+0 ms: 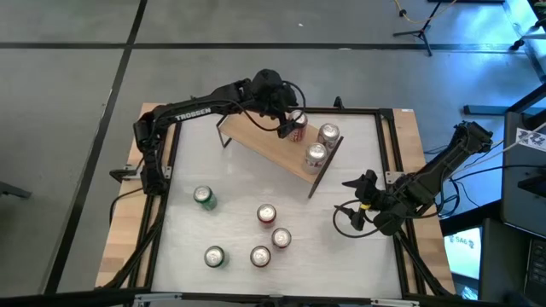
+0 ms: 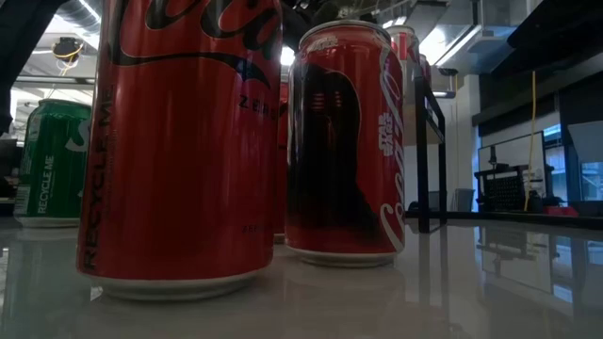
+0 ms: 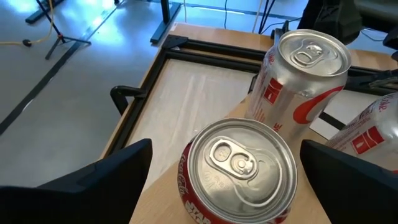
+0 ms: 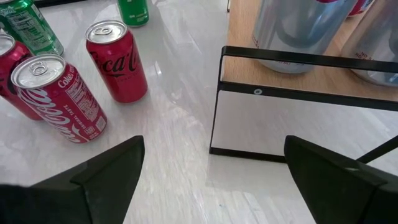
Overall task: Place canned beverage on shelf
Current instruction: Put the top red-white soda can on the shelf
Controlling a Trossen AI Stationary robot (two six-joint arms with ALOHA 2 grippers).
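On the shelf [image 1: 277, 145], high view: left gripper [image 1: 293, 125] released, straddling a red can [image 1: 298, 124] mostly in view; two silver cans [image 1: 322, 143] just beyond. Right gripper [image 1: 352, 183] open, near the shelf's end. Five cans loose on the table [image 1: 235, 183].
Low view: two red cans [image 2: 264, 141] block about half the view.
Left wrist view: fingers [image 3: 106, 180] flank the can, apart from it.
Right wrist view: shelf cans cut off.
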